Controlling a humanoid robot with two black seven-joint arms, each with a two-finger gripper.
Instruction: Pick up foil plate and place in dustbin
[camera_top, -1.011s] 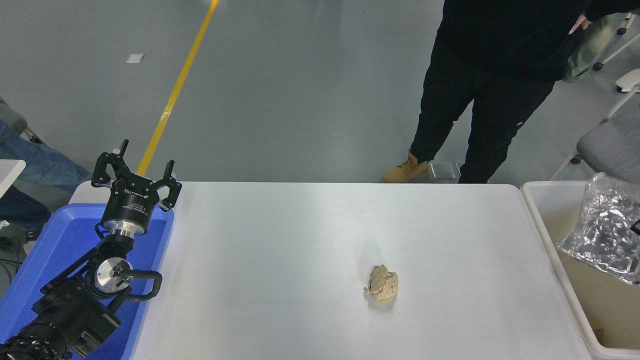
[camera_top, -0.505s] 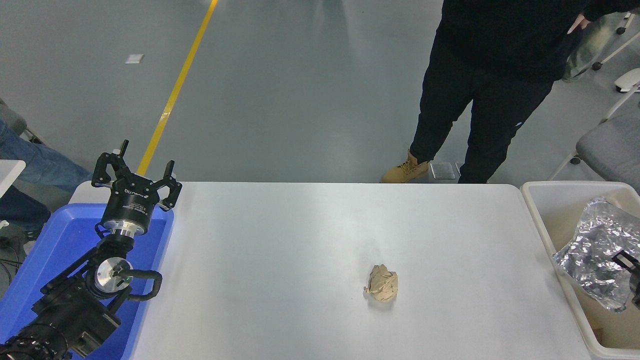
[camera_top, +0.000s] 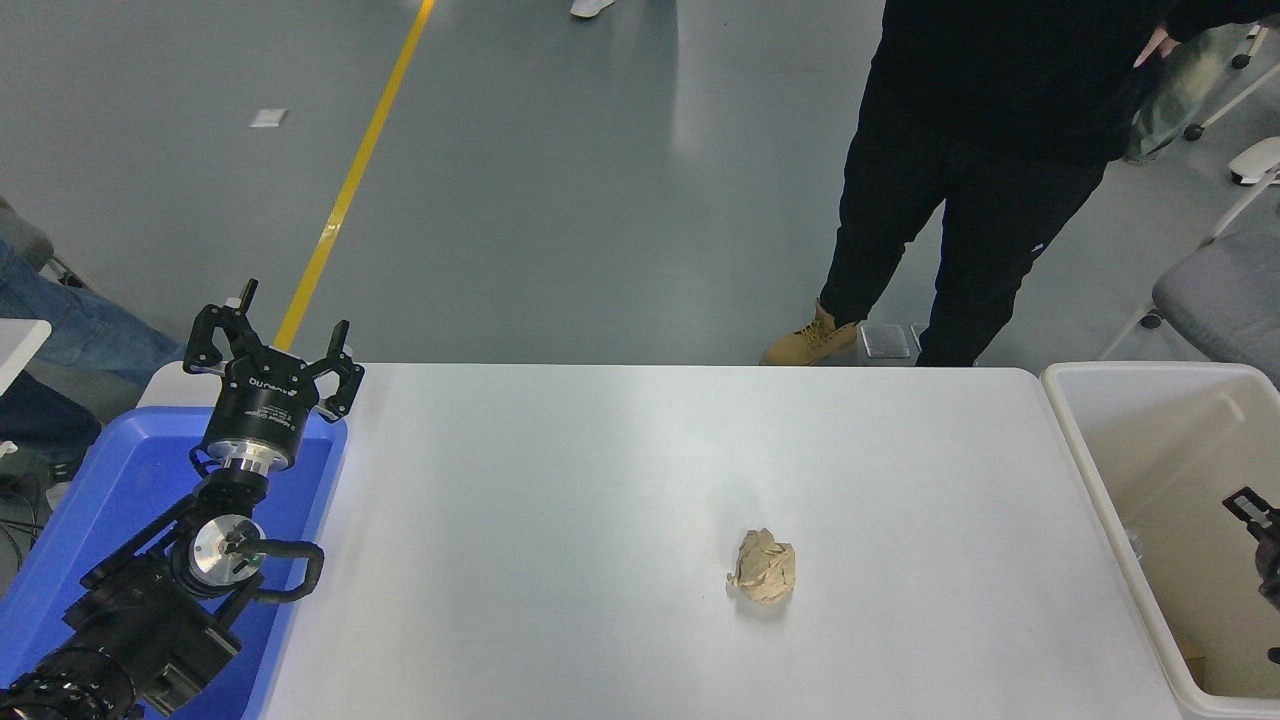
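Observation:
The foil plate does not show anywhere in the head view. The cream-white dustbin (camera_top: 1080, 440) stands off the table's right end, and its beige inside shows no foil. My right gripper (camera_top: 1262, 575) is at the picture's right edge, over the dustbin's inside. It is open with nothing in it and is partly cut off by the frame. My left gripper (camera_top: 270, 345) is parked open and empty at the lower left, over the blue tray.
A crumpled tan paper ball (camera_top: 765, 579) lies on the white table (camera_top: 600, 500), right of the middle. A bright blue tray (camera_top: 120, 470) sits at the left end. A person in black (camera_top: 960, 180) stands beyond the far edge. A grey chair (camera_top: 1220, 290) is at the right.
The foil plate hung from my right gripper over the dustbin, sank lower, and is now gone from view. The gripper stays over the bin. The left arm has not moved.

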